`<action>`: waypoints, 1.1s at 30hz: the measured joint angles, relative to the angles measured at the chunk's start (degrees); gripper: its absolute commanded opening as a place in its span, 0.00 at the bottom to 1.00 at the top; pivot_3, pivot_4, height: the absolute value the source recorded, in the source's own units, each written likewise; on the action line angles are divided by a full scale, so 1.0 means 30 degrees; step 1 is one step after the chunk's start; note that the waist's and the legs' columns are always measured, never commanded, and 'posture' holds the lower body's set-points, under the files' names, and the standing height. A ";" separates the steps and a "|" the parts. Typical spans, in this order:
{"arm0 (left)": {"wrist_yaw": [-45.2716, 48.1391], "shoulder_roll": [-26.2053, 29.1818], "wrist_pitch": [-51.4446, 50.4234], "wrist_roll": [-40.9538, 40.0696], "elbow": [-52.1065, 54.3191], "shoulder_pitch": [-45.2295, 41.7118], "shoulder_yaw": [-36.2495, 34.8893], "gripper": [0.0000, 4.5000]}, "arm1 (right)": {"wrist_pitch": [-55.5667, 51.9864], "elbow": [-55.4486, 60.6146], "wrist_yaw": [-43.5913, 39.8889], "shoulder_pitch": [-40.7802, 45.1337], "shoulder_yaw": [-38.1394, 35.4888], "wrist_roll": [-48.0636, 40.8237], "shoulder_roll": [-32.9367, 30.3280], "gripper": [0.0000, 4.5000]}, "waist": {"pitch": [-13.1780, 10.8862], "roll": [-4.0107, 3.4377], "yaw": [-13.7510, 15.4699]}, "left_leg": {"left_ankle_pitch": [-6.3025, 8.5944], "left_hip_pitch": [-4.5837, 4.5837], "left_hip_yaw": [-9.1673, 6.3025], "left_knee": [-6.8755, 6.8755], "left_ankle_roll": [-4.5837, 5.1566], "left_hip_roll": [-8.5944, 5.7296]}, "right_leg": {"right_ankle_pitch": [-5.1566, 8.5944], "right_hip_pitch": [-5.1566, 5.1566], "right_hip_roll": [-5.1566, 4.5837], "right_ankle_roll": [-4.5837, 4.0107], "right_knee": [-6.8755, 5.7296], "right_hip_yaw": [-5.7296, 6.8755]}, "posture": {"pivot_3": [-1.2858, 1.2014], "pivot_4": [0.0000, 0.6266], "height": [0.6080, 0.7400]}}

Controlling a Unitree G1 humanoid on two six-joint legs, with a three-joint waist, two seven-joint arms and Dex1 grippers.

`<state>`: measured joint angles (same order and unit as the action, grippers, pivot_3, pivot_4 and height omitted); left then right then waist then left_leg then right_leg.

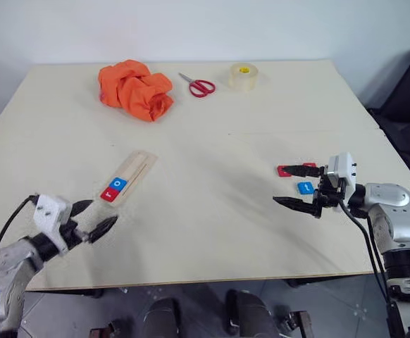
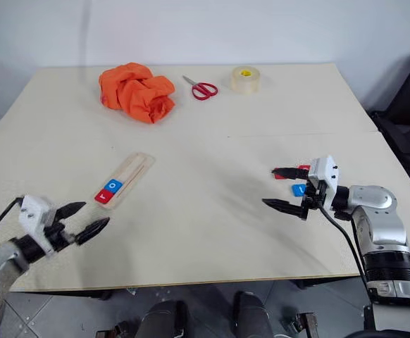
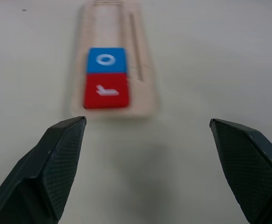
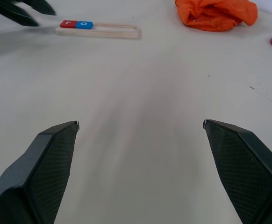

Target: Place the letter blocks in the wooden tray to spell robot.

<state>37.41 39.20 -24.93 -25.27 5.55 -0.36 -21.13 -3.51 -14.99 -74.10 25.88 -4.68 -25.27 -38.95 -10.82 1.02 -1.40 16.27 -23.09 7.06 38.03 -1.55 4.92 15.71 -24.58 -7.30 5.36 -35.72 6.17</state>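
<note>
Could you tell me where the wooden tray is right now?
The wooden tray lies on the table's left half, ahead of the left gripper, holding red r and blue o blocks.

bare table between hands, cloth far back

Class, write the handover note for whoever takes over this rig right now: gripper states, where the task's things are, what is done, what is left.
Left gripper: open, empty, hovering just short of the near end of the wooden tray.
Right gripper: open, empty, over the table beside the loose blocks.
Done: red r block and blue o block sit side by side at the tray's near end.
Left: two red blocks and a blue block lie by the right gripper; their letters cannot be read. The remaining b, o, t go into the tray.
</note>
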 measured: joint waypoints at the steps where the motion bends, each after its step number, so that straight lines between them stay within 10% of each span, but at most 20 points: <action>1: -0.0106 0.0030 -0.0257 0.0179 -0.0381 -0.0753 0.0402 1.00 | -0.0137 0.0248 0.0101 -0.0043 0.0030 0.0002 0.0102 0.99 | 0.0000 -0.0001 -0.0002 | -0.0001 0.0000 0.0007 0.0000 -0.0002 -0.0003 | -0.0002 -0.0001 -0.0002 0.0002 0.0006 -0.0004 | 0.52 0.24 1.00; 33: -0.1476 0.0007 -0.2026 0.2048 -0.1389 -0.3528 0.2231 1.00 | -0.0848 0.1700 0.0821 -0.1269 -0.0276 0.0023 0.0107 0.99 | 0.0000 0.0000 -0.0056 | -0.0032 0.0037 0.0020 0.0002 -0.0030 -0.0001 | -0.0001 -0.0006 0.0001 0.0003 -0.0048 -0.0031 | 0.52 0.24 1.00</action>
<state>32.98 39.22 -31.01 -19.12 1.39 -10.94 -14.44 -6.05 -9.89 -71.63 22.07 -5.51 -25.20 -38.62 -10.82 1.02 -1.57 16.17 -22.98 7.11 38.04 -1.64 4.91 15.71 -24.60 -7.30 5.36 -35.86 6.08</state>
